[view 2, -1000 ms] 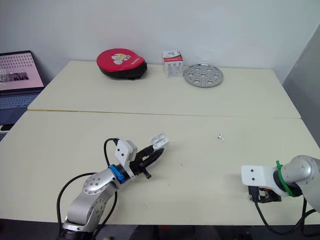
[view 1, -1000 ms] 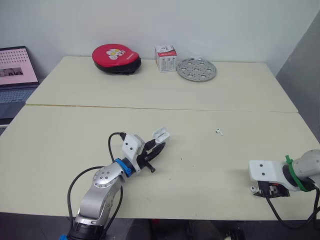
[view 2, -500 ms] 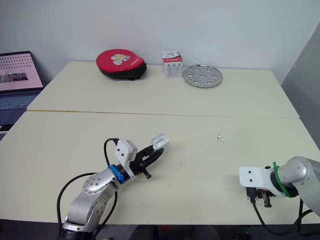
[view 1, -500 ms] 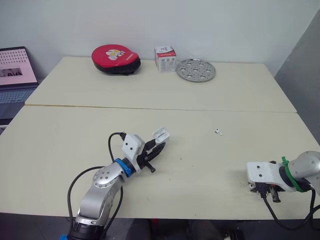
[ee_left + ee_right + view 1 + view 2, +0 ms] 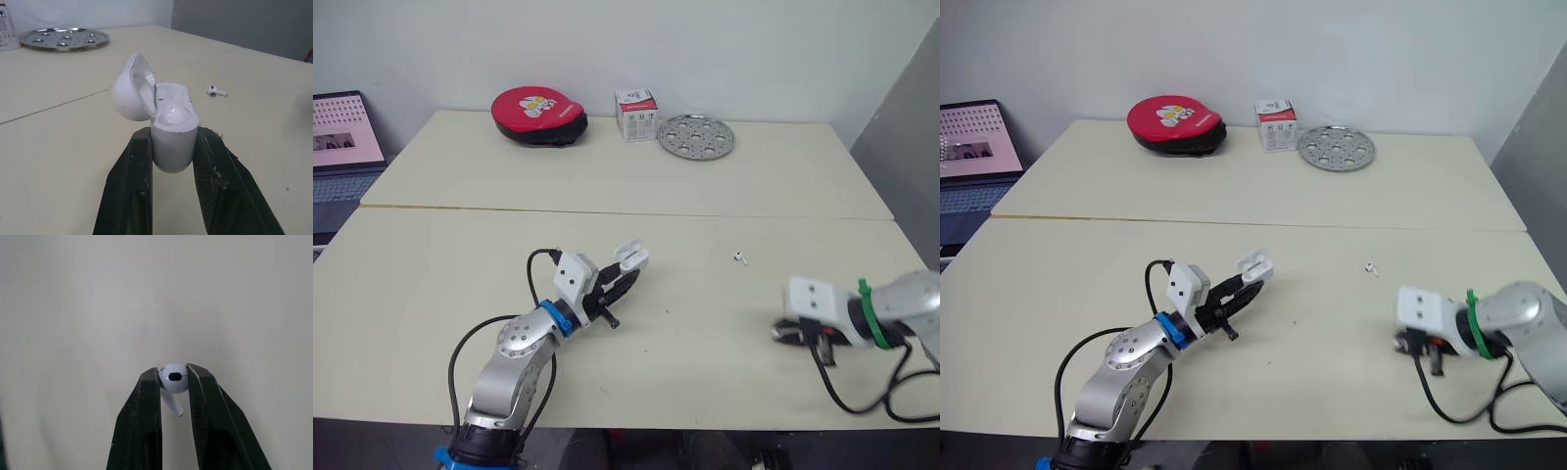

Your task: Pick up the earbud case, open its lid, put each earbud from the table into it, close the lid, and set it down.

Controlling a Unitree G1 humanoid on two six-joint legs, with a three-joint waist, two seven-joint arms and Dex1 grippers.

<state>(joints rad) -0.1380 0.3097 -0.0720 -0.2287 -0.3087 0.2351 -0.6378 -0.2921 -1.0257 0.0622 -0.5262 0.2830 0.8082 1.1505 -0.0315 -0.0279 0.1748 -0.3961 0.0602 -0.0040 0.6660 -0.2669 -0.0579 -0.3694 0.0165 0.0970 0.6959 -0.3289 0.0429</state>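
My left gripper [image 5: 625, 281] is shut on the white earbud case [image 5: 172, 132], held above the table's near middle with its lid [image 5: 131, 89] swung open. In the right wrist view my right gripper [image 5: 173, 377] is shut on a white earbud [image 5: 172, 381], lifted over bare tabletop. That right gripper [image 5: 1410, 342] hovers at the near right of the table. A second white earbud [image 5: 741, 258] lies on the table between the two arms, slightly farther back; the same earbud [image 5: 215, 91] lies beyond the case in the left wrist view.
Along the far edge stand a red round pouch [image 5: 540, 115], a small white box [image 5: 636, 114] and a perforated metal disc [image 5: 696, 136]. A laptop [image 5: 344, 145] sits off the table's left. A seam [image 5: 626, 211] runs across the tabletop.
My right arm has lifted off the table's near right edge and swung left and inward, carrying the earbud. The left gripper with the open case has risen slightly.
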